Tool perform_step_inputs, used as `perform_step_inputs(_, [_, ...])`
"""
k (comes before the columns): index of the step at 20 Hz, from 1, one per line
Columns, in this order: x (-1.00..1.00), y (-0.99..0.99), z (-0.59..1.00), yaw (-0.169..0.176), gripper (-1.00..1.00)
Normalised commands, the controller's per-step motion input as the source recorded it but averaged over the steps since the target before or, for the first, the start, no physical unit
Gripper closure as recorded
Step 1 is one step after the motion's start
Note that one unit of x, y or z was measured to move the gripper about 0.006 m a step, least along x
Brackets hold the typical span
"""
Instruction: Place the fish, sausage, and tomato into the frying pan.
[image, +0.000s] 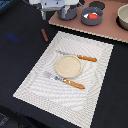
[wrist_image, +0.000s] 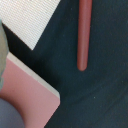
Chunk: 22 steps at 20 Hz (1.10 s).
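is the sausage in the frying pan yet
No, the sausage lies on the dark table, well apart from the frying pan.

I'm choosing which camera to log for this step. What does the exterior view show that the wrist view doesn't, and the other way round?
Only the exterior view shows the frying pan with the tomato in it, the beige plate and the cutlery. The wrist view adds only a close look at the sausage's rounded end. Both show the sausage, the placemat, the pink board and the pot.

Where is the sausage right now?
The short dark reddish-brown sausage lies on the black table at the exterior view's left, just left of the cream placemat's far left corner.
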Motion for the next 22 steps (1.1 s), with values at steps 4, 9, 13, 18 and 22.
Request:
perform_step_inputs(4, [-0.64, 0.00, -0.52, -0.009, -1.00])
perform_step_inputs(9, [-0.74, 0.02, -0.55, -0.001, -1.00])
perform_step_inputs(13, [-0.83, 0.00, -0.50, 0.000, -1.00])
perform_step_inputs(18, [-0.60, 0.00, -0.44, -0.001, -1.00])
perform_step_inputs(22, [-0.05, 0.00, -0.20, -0.029, -1.00])
